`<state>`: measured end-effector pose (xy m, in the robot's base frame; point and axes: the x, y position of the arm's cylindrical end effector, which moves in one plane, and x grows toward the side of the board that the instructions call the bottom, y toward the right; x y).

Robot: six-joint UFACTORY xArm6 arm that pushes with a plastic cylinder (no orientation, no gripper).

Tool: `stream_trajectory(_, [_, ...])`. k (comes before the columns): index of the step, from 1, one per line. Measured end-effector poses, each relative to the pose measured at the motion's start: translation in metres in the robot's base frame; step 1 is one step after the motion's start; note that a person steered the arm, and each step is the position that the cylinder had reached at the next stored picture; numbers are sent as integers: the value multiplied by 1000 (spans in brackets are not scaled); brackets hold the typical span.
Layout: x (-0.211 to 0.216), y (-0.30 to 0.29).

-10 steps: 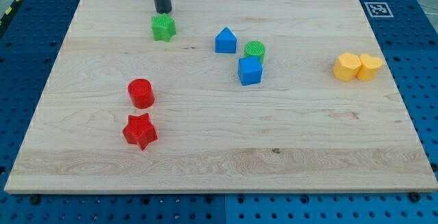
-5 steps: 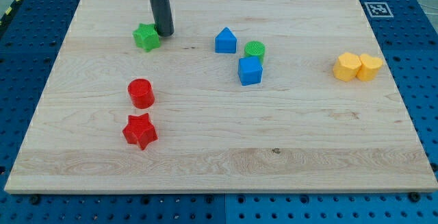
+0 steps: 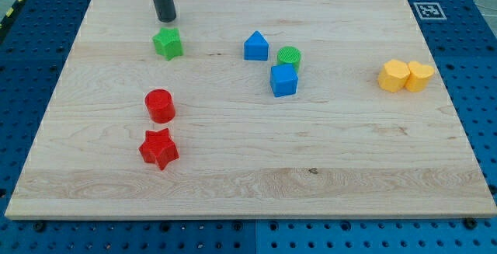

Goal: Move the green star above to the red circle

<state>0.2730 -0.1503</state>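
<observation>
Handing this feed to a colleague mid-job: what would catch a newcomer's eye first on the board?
First, the dark rod at the view's top left, my tip just above the green star, apart from it. Below them sit the red circle and a red star, one under the other. At the view's right, two yellow blocks touch side by side, while two blue blocks and a green cylinder cluster mid-board.

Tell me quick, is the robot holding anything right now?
No pincer here: the arm ends in a rod, so nothing is held.
My tip sits just above the green star toward the view's top, with a small gap, not touching.
</observation>
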Motion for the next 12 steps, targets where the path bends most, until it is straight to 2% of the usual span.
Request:
stream_trajectory(1, [33, 0])
stream_trajectory(5, [96, 18])
stream_trajectory(6, [102, 18])
stream_trajectory(8, [68, 40])
stream_trajectory(9, [77, 70])
stream_trajectory(11, [126, 77])
stream_trajectory(12, [133, 77])
